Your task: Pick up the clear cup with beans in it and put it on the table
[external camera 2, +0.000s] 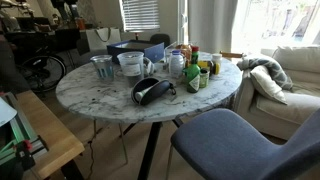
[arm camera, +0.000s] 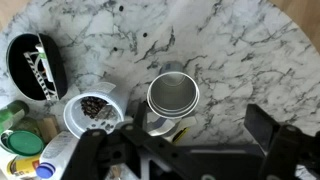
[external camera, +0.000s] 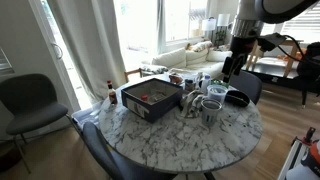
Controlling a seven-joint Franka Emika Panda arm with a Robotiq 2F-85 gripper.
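Wide-spread and empty, the jaws hang at the lower edge of the wrist view, straddling the pale mug (arm camera: 173, 97) rather than the target. Just beside that mug, toward the picture's left, the clear cup with beans (arm camera: 93, 108) stands upright on the marble worktop (arm camera: 230, 50), with a black case (arm camera: 35, 65) farther out. The approach seems in hand, with no grasp made. Next the jaws need centring over the bean cup, then lowering without clipping the mug.

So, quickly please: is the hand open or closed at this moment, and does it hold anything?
Hand: open, fingers wide apart, holding nothing.
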